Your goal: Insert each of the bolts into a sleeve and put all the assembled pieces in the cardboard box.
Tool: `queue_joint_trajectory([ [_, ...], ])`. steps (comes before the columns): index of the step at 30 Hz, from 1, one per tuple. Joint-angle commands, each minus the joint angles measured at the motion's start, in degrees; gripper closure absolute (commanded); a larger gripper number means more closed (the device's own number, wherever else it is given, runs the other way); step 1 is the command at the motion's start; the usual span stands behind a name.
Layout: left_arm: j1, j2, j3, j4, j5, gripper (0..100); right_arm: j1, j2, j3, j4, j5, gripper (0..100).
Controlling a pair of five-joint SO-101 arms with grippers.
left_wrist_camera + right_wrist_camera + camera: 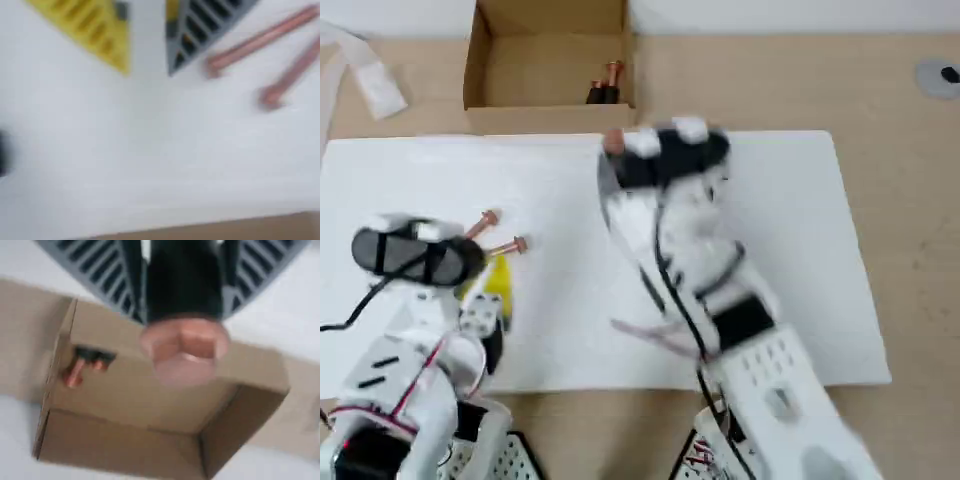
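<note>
My R gripper [185, 315] is clamped on a sleeve w/ bolt [184, 347], right at the near wall of the cardboard box [125, 455]. If I let go too early, it prob. hits the rim & rolls onto the white mat [800, 300]. L gripper [148, 70] hangs w/ jaws apart beside two loose bolts [260, 40].

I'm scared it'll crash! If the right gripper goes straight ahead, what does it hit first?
Probably the cardboard box; the right gripper, shut on a sleeved bolt, points at it. Which wall is unclear.
</note>
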Motion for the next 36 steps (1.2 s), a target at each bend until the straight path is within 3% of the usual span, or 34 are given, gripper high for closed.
queue_joint_trajectory([
  [1, -5.63, 4.26, -3.08, -2.37, -3.43, 100, 1.71, 19.82, -22.55, -2.46, -0.44, 98.9],
  [9, -15.12, 4.35, 2.99, -11.43, -3.69, 100, 4.53, 57.54, -60.79, -2.02, -0.26, 98.9],
  [14, -18.9, 4.35, 8.26, -16.35, -3.43, 100, 6.73, 79.34, -83.3, -2.11, 3.6, 98.9],
  [21, -19.78, 4.35, 11.08, -17.05, -3.43, 99, 7.6, 101.76, -108.88, -1.93, 7.65, 98.9],
  [28, -19.78, 4.35, 11.6, -18.29, -3.43, 99, 7.52, 118.29, -125.76, -1.93, 13.54, 98.9],
  [36, -19.69, 4.35, 14.86, -19.16, -3.69, 99, 7.6, 130.86, -134.02, -1.93, 23.56, 98.7],
])
